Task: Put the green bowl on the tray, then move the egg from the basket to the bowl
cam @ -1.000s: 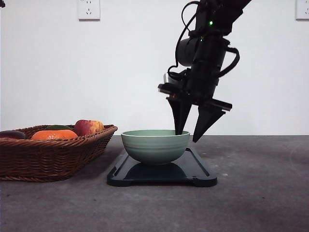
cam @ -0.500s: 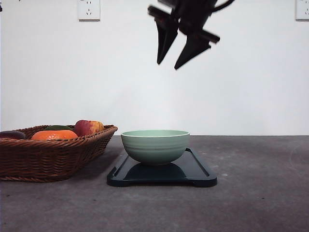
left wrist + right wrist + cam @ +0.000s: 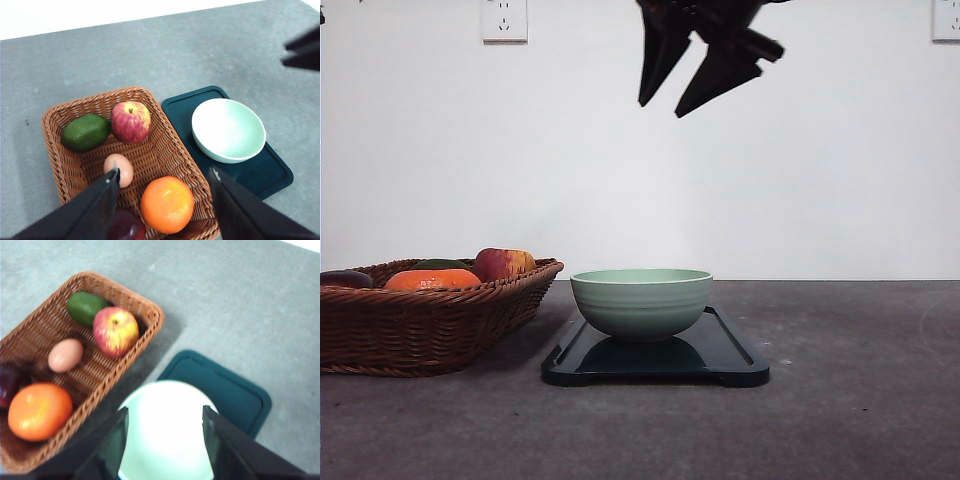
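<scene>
Right pincer has lifted off the bowl, now way up high, jaws spread and holding nothing. Table carries the basket, then the tray just beside it — bowl sits on the tray. Egg lies in the basket, under the left pincer — released too.

Egg partly behind left end effector finger; dark red fruit cut off by edge.
</scene>
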Action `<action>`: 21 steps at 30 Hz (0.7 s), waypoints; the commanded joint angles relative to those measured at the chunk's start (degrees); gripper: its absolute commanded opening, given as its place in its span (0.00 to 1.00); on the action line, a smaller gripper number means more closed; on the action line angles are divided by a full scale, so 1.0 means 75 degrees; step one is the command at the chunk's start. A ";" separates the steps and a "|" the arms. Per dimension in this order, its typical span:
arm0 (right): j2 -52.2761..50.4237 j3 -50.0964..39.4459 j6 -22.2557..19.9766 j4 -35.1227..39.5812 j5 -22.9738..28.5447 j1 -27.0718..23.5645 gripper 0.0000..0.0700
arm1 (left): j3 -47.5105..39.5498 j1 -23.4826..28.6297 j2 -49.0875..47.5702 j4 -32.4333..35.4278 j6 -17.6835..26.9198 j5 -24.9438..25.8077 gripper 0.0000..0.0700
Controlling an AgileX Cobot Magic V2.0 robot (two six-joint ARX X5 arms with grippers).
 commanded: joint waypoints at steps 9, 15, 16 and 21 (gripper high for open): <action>-0.2536 -0.3387 -0.0130 0.0951 0.0258 0.0047 0.40 | 0.0187 -0.0020 0.0050 0.0041 0.0023 0.0064 0.51; -0.4285 -0.4774 -0.0204 0.0959 0.0651 0.0046 0.40 | 0.0187 -0.0020 0.0052 0.0041 0.0023 0.0064 0.51; -0.4539 -0.4914 -0.0202 0.0865 0.0683 0.0042 0.40 | 0.0187 -0.0020 0.0052 0.0041 0.0023 0.0064 0.51; -0.5648 -0.5280 -0.0204 -0.0016 0.0907 0.0032 0.40 | 0.0187 -0.0020 0.0076 0.0019 -0.0153 0.0064 0.51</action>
